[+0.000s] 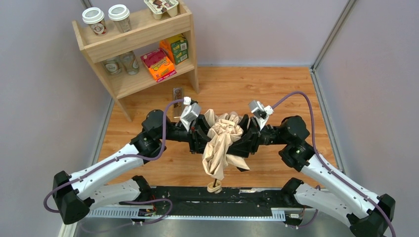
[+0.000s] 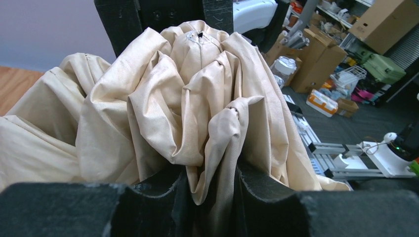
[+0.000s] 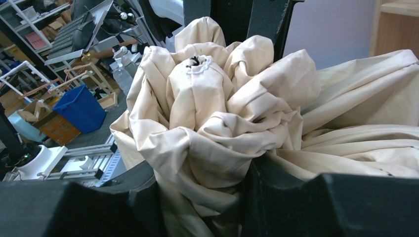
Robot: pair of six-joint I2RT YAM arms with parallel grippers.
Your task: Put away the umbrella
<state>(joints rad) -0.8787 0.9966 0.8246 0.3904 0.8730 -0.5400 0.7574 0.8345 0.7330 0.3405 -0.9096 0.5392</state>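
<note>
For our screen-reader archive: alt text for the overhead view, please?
The umbrella, its beige canopy bunched, is held up above the table between the left gripper and right gripper, its handle toward the near edge. A wooden shelf stands back left.

Crumpled beige umbrella [image 1: 223, 140] (wooden handle [image 1: 214, 186] nearward), canopy bunched

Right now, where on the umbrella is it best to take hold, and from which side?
On the umbrella, probably the small wooden handle, from the left: it looks firm and sticks out free below the canopy, whose loose folds would slip, and a flap spreads on the right.
</note>
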